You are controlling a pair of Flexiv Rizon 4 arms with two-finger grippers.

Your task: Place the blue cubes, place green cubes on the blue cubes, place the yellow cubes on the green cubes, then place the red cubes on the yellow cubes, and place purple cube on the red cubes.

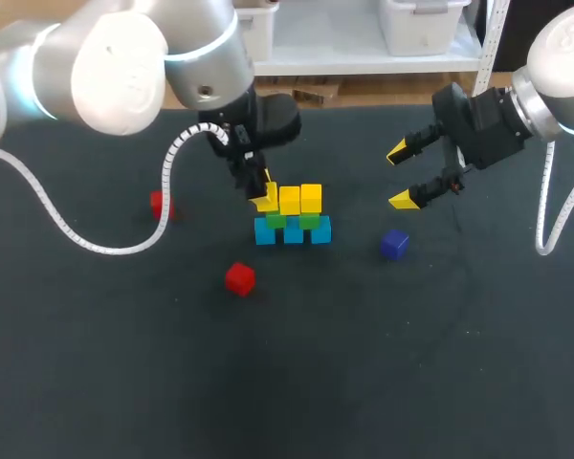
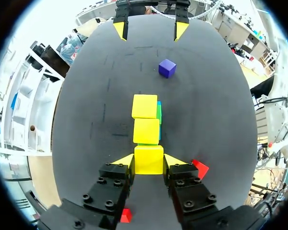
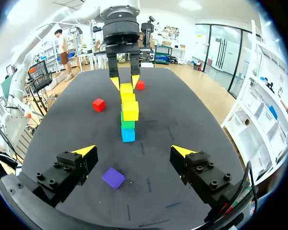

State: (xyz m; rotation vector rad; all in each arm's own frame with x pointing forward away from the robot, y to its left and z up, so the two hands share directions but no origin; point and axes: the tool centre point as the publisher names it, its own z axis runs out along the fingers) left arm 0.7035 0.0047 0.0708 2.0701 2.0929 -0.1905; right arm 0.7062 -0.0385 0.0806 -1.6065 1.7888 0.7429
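Done through green cubes [image 1: 309,221] on blue cubes [image 1: 293,231]. Pinching third yellow cube [image 2: 149,155] in left gripper [image 3: 125,82] at row's end (not released). Holding right gripper [image 1: 400,176] spread near purple cube [image 1: 394,244]. Left to stack: both red cubes [image 1: 240,278], loose on table [image 1: 287,382], then purple

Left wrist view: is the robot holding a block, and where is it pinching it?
Yes. The left gripper pinches the nearest yellow cube by its two opposite sides. The right gripper holds nothing.
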